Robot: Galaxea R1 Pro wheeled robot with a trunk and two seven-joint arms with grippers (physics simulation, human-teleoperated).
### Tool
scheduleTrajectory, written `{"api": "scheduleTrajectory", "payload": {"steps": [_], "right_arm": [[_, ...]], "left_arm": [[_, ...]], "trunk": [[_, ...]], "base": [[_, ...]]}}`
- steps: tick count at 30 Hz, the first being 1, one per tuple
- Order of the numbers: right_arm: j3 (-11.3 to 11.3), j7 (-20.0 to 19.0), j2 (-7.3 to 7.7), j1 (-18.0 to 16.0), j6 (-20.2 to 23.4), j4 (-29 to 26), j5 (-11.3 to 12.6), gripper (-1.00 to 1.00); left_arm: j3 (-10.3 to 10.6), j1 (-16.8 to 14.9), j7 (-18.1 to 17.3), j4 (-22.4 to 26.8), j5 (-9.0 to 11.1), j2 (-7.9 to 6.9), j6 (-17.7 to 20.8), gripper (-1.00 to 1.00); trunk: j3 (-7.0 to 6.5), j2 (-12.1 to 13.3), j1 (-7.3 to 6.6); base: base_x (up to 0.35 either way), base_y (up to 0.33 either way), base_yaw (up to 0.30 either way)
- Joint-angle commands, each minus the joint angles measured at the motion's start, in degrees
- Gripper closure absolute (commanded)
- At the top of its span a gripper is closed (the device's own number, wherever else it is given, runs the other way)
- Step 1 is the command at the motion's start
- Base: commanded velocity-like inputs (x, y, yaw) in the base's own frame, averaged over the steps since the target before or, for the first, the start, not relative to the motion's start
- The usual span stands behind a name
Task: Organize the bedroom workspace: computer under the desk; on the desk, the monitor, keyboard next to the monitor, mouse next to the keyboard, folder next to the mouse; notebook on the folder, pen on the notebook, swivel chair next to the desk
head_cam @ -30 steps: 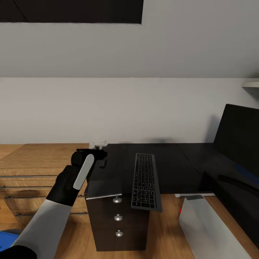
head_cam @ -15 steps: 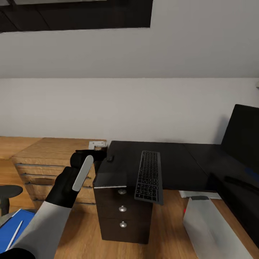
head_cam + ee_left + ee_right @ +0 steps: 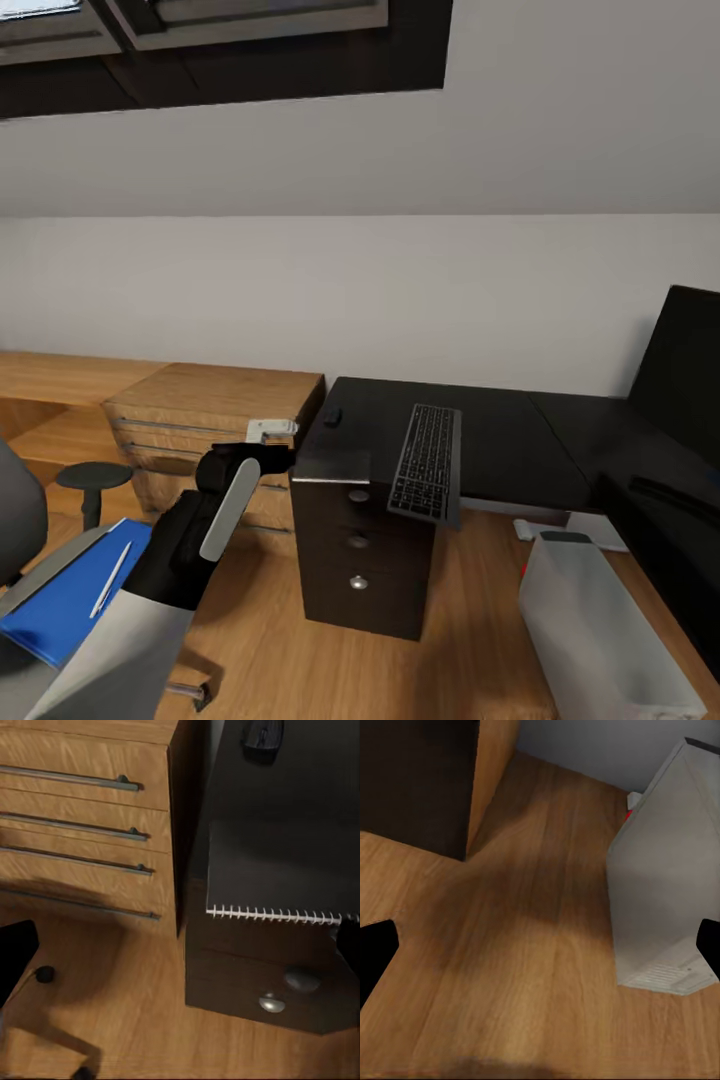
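— Room to move? Keyboard (image 3: 427,475) overhangs the desk (image 3: 510,450) edge; folder (image 3: 65,600) lies on the chair.
— Floor's open. Both grippers spread wide, empty; the left wrist shows a notebook (image 3: 281,874) at the edge.

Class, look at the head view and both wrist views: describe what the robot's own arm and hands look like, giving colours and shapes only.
In the head view, the left arm has a pale grey lower segment, then a black section bearing a rounded light-grey strip, ending in a black left hand. In each wrist view, the fingertips appear as flat black shapes at the picture's edges. No cables or markings are visible.
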State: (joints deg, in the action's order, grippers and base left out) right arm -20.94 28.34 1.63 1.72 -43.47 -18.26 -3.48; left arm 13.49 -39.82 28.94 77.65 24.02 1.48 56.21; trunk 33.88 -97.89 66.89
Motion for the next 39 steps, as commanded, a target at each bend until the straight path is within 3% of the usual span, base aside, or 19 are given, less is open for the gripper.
{"api": "scheduleTrajectory", "payload": {"steps": [1,18,19,22,26,27,31,32,34,37,38,39], "right_arm": [[-0.25,0.59,0.04,0.01,0.18,-0.11,-0.37,-1.00],[-0.24,0.58,0.13,-0.02,0.22,-0.11,-0.45,-1.00],[-0.24,0.58,0.13,-0.02,0.22,-0.11,-0.54,-1.00],[-0.24,0.60,0.13,-0.01,0.20,-0.11,-0.56,-1.00],[-0.24,0.60,0.09,-0.01,0.19,-0.06,-0.56,-1.00],[-0.25,0.64,0.05,-0.03,0.42,-0.36,-0.41,-1.00],[-0.14,0.77,-0.01,-0.14,0.73,-1.87,-0.13,-1.00],[-0.08,0.74,0.00,-0.71,0.77,-3.77,0.33,-1.00],[0.15,0.61,0.11,-1.62,0.75,-4.92,1.76,-1.00],[0.52,0.00,0.04,-3.52,0.92,-5.53,5.41,-1.00],[0.69,-1.24,-0.66,-5.67,2.10,-5.91,10.22,-1.00],[0.75,-1.93,-1.19,-6.65,3.03,-6.07,12.47,-1.00]], "left_arm": [[0.05,0.04,0.59,0.04,0.60,-0.06,0.08,-1.00],[0.07,1.14,0.61,-0.03,0.57,-0.34,-0.05,-1.00],[0.12,3.31,0.61,0.20,0.45,-0.34,-0.05,-1.00],[0.13,5.19,0.62,1.31,0.43,-0.34,-0.10,-1.00],[0.08,10.59,0.55,6.07,0.52,-0.62,-0.12,-1.00],[0.05,22.29,0.47,11.18,0.73,-2.28,-2.74,-1.00],[0.13,29.12,0.36,10.41,0.83,-2.48,-14.16,-1.00],[0.28,33.42,0.24,10.01,0.85,-2.52,-23.42,-1.00],[0.40,35.84,0.20,9.27,0.85,-2.51,-28.34,-1.00],[0.49,37.22,0.15,7.23,0.78,-2.50,-31.54,-1.00],[0.52,37.75,0.10,5.24,0.74,-2.51,-33.85,-1.00],[0.53,37.93,0.08,4.41,0.73,-2.52,-34.96,-1.00]], "trunk": [[0.05,-0.03,-0.03],[0.08,-0.03,-0.03],[0.08,-0.03,-0.03],[0.08,-0.03,-0.03],[0.08,-0.03,-0.03],[0.08,-0.03,-0.03],[0.08,-0.03,-0.03],[0.08,-0.03,-0.03],[0.08,-0.03,-0.03],[0.08,-0.03,-0.03],[0.08,-0.03,-0.03],[0.08,-0.03,-0.03]], "base": [[-0.299,0.166,0.026],[-0.254,0.169,0.005],[-0.017,0.013,0.000],[-0.011,0.008,0.000],[-0.003,0.002,0.000],[0.000,0.000,0.000],[0.000,0.000,0.000],[0.000,0.000,0.000],[0.000,0.000,0.000],[0.000,0.000,0.000],[0.000,0.000,0.000],[0.000,0.000,0.000]]}}
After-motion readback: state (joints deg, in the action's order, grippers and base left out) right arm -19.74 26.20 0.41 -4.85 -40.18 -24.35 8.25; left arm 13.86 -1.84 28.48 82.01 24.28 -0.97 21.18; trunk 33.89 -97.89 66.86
